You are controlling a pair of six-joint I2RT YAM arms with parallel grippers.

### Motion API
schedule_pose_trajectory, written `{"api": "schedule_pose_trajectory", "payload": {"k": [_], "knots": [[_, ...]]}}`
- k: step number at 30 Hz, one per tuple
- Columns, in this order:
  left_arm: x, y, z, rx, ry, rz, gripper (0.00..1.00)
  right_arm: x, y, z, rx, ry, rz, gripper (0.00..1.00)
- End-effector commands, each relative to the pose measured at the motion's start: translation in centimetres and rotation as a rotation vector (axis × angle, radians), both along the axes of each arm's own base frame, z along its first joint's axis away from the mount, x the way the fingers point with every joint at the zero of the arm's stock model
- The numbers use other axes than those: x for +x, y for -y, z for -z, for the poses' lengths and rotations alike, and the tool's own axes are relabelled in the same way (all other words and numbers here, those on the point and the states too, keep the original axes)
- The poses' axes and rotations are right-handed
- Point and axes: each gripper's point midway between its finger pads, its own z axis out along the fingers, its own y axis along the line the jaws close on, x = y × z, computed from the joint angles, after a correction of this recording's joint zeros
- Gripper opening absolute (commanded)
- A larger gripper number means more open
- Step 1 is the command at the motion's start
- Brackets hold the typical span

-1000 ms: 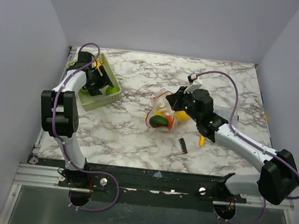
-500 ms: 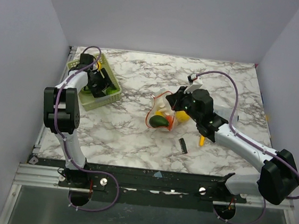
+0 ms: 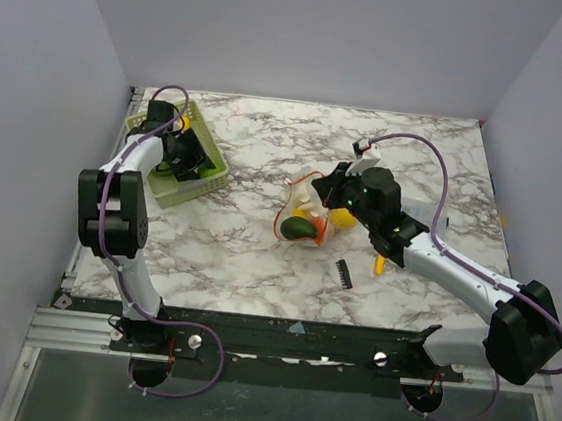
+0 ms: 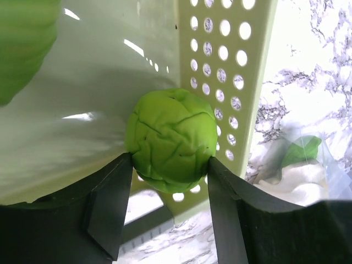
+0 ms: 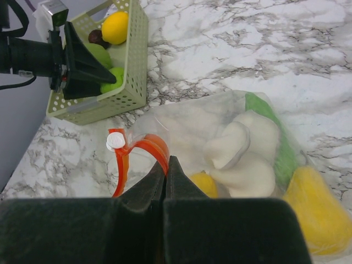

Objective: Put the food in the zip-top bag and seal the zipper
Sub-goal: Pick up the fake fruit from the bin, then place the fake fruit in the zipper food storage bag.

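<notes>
The zip-top bag point(image 3: 305, 205) lies mid-table, holding a dark green piece point(image 3: 297, 228), a whitish piece point(image 5: 242, 154) and yellow food point(image 5: 201, 184). My right gripper point(image 5: 166, 165) is shut on the red-orange zipper point(image 5: 148, 146) and holds the mouth edge up; it also shows in the top view point(image 3: 329, 190). My left gripper point(image 4: 168, 190) is down in the light green basket point(image 4: 242, 82), with both fingers against a round green toy vegetable point(image 4: 170, 140). The basket point(image 3: 214, 176) also holds a yellow lemon point(image 5: 118, 27) and a larger green piece point(image 4: 25, 44).
A small black comb-like piece point(image 3: 344, 271) and the yellow-handled screwdriver point(image 3: 380, 264) lie on the marble table near the right arm. The basket stands at the far left edge by the wall. A yellow piece point(image 5: 316, 212) lies inside the bag.
My left arm has shifted slightly over the basket, with its gripper staying inside it. The right arm and the bag have not moved.
</notes>
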Motion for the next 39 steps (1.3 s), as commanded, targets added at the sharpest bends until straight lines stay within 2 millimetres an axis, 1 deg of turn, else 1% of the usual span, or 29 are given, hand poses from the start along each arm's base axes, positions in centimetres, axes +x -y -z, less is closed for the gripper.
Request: {"api": "schedule_pose_trajectory", "payload": {"k": [1, 4, 7, 9, 11, 13, 14, 16, 18, 21, 23, 25, 27, 30, 32, 36, 39], "knots": [[-1.0, -1.2, -4.1, 0.087, 0.109, -0.015, 0.33, 0.2, 0.1, -0.6, 0.004, 0.037, 0.009, 0.00], [-1.9, -1.8, -5.9, 0.128, 0.156, -0.031, 0.32, 0.1, 0.1, -0.5, 0.007, 0.035, 0.007, 0.01], [-2.6, -2.1, -8.4, 0.151, 0.221, -0.040, 0.30, 0.0, 0.0, -0.5, 0.010, 0.033, 0.003, 0.01], [-3.2, -2.0, -10.2, 0.151, 0.269, -0.042, 0.29, 0.1, 0.0, -0.6, 0.012, 0.035, 0.002, 0.01], [-3.7, -1.3, -12.1, 0.126, 0.326, -0.024, 0.28, 0.0, -0.1, -0.5, 0.012, 0.032, -0.001, 0.01], [-4.3, 0.0, -13.8, 0.068, 0.391, 0.017, 0.27, 0.1, -0.1, -0.4, 0.011, 0.030, 0.001, 0.00], [-4.6, 1.1, -14.9, 0.031, 0.435, 0.052, 0.26, 0.0, -0.1, -0.3, 0.012, 0.029, -0.002, 0.01], [-5.5, 3.2, -16.1, -0.019, 0.499, 0.128, 0.25, 0.1, -0.2, -0.4, 0.013, 0.030, -0.003, 0.00], [-6.6, 5.3, -17.1, -0.034, 0.556, 0.216, 0.25, 0.1, -0.2, -0.4, 0.015, 0.030, -0.003, 0.00], [-9.1, 10.0, -17.5, -0.037, 0.606, 0.380, 0.26, 0.1, -0.2, -0.6, 0.017, 0.032, -0.004, 0.01], [-10.8, 12.7, -17.6, -0.038, 0.640, 0.479, 0.26, 0.0, -0.3, -0.6, 0.018, 0.031, -0.007, 0.01], [-12.6, 15.3, -17.6, -0.062, 0.669, 0.574, 0.26, 0.0, -0.3, -0.6, 0.021, 0.031, -0.008, 0.01], [-14.4, 17.5, -17.7, -0.126, 0.706, 0.661, 0.26, 0.0, -0.4, -0.7, 0.024, 0.031, -0.011, 0.01], [-16.5, 19.9, -17.4, -0.176, 0.727, 0.754, 0.26, 0.0, -0.3, -0.8, 0.024, 0.034, -0.009, 0.01], [-17.2, 21.0, -17.1, -0.169, 0.721, 0.790, 0.27, -0.1, -0.2, -0.8, 0.024, 0.034, -0.007, 0.00], [-17.8, 23.2, -15.7, -0.204, 0.659, 0.841, 0.27, -0.2, -0.4, -0.9, 0.030, 0.035, -0.017, 0.01], [-17.5, 24.0, -14.5, -0.193, 0.613, 0.845, 0.27, -0.2, -0.3, -1.1, 0.032, 0.039, -0.014, 0.01]]}}
